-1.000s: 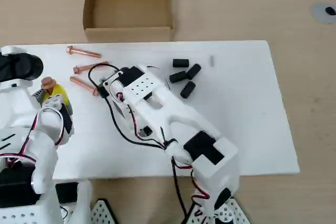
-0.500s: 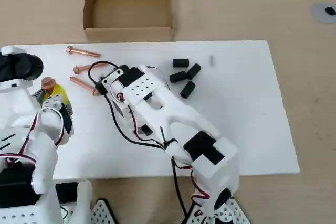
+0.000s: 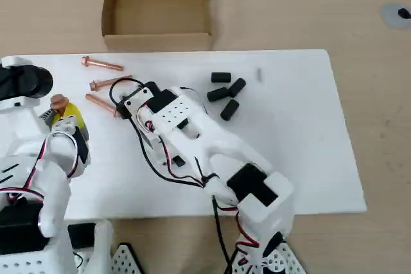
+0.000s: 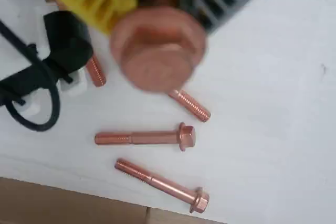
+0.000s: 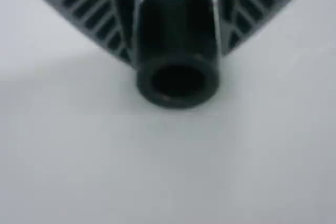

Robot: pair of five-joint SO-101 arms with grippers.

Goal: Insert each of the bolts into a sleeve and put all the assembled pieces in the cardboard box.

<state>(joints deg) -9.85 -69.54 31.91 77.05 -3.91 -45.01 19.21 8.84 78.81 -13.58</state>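
Observation:
My left gripper (image 3: 61, 108) at the table's left side is shut on a copper bolt (image 4: 157, 51), whose head (image 3: 59, 101) points up toward the camera. My right gripper (image 5: 176, 30) is shut on a black sleeve (image 5: 178, 77) with its bore facing outward, held low over the white mat. In the high view this gripper (image 3: 128, 106) sits just right of three loose bolts (image 3: 101, 63), (image 3: 110, 83), (image 3: 101, 103). Several loose black sleeves (image 3: 226, 92) lie to the right of the arm. The cardboard box (image 3: 157, 11) stands open at the back.
A white mat (image 3: 289, 145) covers the wooden table. The left wrist view has the three loose bolts (image 4: 147, 138) below the held one, with the right arm's black cable (image 4: 31, 103) beside them. A small grey disc (image 3: 397, 15) lies at the far right.
The right arm has shifted slightly right and toward the table's front, a little away from the loose bolts. The left arm has kept still with its bolt.

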